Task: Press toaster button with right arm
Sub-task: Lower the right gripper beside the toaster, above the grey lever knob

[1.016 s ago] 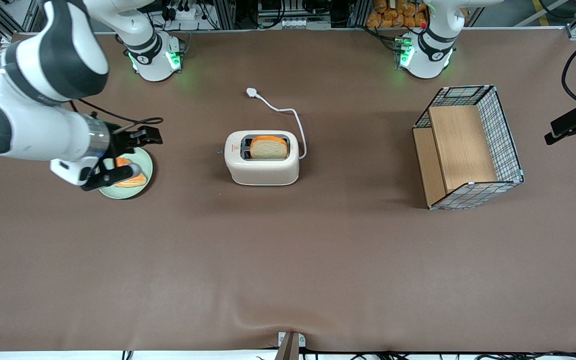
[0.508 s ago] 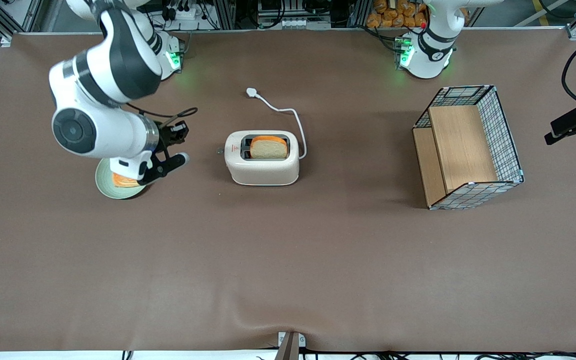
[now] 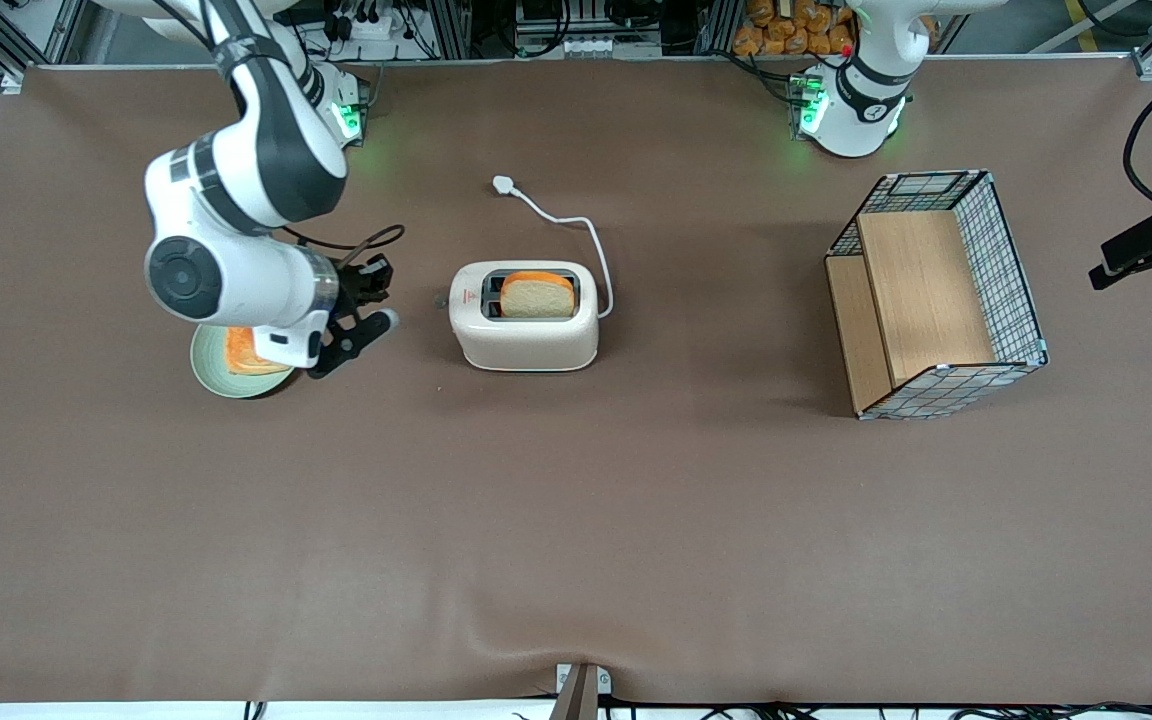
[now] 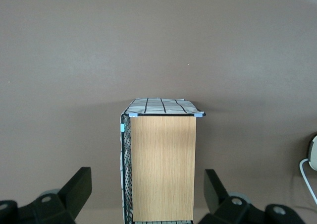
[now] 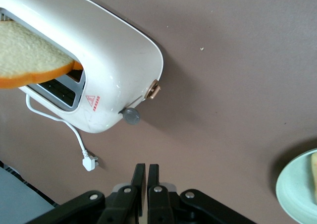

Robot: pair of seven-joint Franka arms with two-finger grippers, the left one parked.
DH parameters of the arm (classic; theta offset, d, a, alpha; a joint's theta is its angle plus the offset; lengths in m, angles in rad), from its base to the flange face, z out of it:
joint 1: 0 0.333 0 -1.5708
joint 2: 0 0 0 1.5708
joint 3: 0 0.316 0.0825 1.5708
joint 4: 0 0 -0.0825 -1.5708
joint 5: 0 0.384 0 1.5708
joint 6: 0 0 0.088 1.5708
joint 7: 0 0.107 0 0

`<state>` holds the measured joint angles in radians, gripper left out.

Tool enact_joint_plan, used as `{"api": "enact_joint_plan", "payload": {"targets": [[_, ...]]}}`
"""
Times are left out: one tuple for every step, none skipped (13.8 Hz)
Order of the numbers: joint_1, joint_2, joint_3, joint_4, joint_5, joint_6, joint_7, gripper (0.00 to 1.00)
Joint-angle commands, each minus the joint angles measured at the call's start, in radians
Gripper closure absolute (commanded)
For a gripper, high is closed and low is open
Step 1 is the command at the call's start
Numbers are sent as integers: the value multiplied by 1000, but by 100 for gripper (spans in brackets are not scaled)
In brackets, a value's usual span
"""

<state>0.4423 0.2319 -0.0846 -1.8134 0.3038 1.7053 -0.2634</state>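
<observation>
The cream-white toaster [image 3: 524,335] stands mid-table with a bread slice [image 3: 537,296] sticking out of one slot. Its small grey toaster button [image 3: 441,300] juts from the narrow end that faces the working arm. The right arm [image 3: 236,230] hangs well above the table beside that end, and its gripper [image 3: 384,320] is shut and empty, a short gap away from the button. The right wrist view shows the toaster [image 5: 119,60], the button [image 5: 131,115] and a brass-coloured knob [image 5: 154,89] ahead of the shut gripper [image 5: 147,168], with bare table between.
A pale green plate [image 3: 208,375] with a bread slice [image 3: 241,352] lies partly under the arm's wrist. The toaster's white cord ends in a plug [image 3: 504,184] farther from the front camera. A wire-and-wood basket [image 3: 936,295] stands toward the parked arm's end.
The right arm has swung from above the plate toward the toaster's narrow end. Its gripper is now off the plate and close to the button. The toaster has not moved.
</observation>
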Motion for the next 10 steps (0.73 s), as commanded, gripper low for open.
{"api": "enact_joint_plan", "payload": {"targets": [[4,-36,-4,-53,60,40,77,91],[6,-34,-4,-57,73,42,122,91],[15,-34,-4,-58,78,43,165,91],[16,-32,-4,-58,83,42,214,91],[16,-31,-4,-58,84,43,257,92],[18,-28,-4,-58,93,43,280,94],[16,-19,-4,-60,112,43,295,95],[12,-14,-6,-73,133,45,308,95],[6,-11,-6,-86,167,50,315,96],[3,-6,-6,-105,195,60,316,96]]}}
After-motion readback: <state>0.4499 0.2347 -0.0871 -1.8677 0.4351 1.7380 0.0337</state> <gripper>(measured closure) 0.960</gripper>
